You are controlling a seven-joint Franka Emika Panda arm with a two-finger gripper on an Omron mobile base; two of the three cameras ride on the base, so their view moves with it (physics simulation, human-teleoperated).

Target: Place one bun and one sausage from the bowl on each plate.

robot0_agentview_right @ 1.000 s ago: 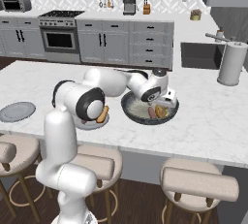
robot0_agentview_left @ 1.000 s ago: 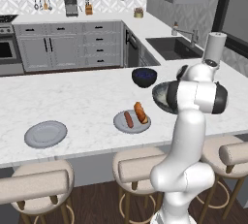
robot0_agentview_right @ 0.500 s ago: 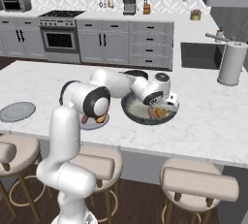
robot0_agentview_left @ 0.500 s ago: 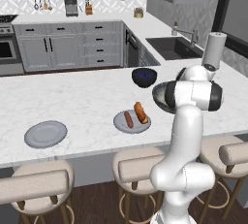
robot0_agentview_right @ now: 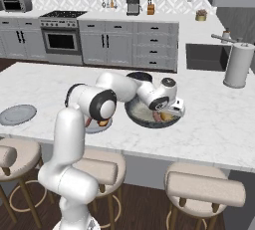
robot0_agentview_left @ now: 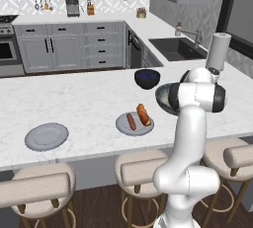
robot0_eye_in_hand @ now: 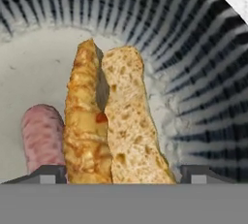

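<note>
The claw (robot0_eye_in_hand: 120, 172) is down inside the wide shallow grey bowl with the pale speckled inside (robot0_eye_in_hand: 34, 68), jaws spread wide, one dark fingertip (robot0_eye_in_hand: 46, 173) on each side of the split golden-brown bun (robot0_eye_in_hand: 114, 121). Nothing looks gripped yet; the bun lies on the bowl's floor between the tips, reaching away ahead of the claw.

Judging from this, the step is picking up the bun for the second plate. To do it well, squeeze across the bun's width, keep both halves together between the tips, and leave out the pink sausage (robot0_eye_in_hand: 41, 138), which lies just beside the bun, right in front of one tip. That tip could catch it. Lift straight up to clear the ribbed wall.

In the right base view the claw (robot0_agentview_right: 168, 114) sits over the bowl (robot0_agentview_right: 137, 117). To its far side along the white marble counter (robot0_agentview_right: 214, 129), the bare flat grey plate (robot0_agentview_right: 17, 114) waits, well apart.

The nearer grey plate (robot0_agentview_left: 123, 126), already carrying a sausage and bun, is mostly behind the arm in that view. The bun's near end is cut off, so actual contact can't be told.
</note>
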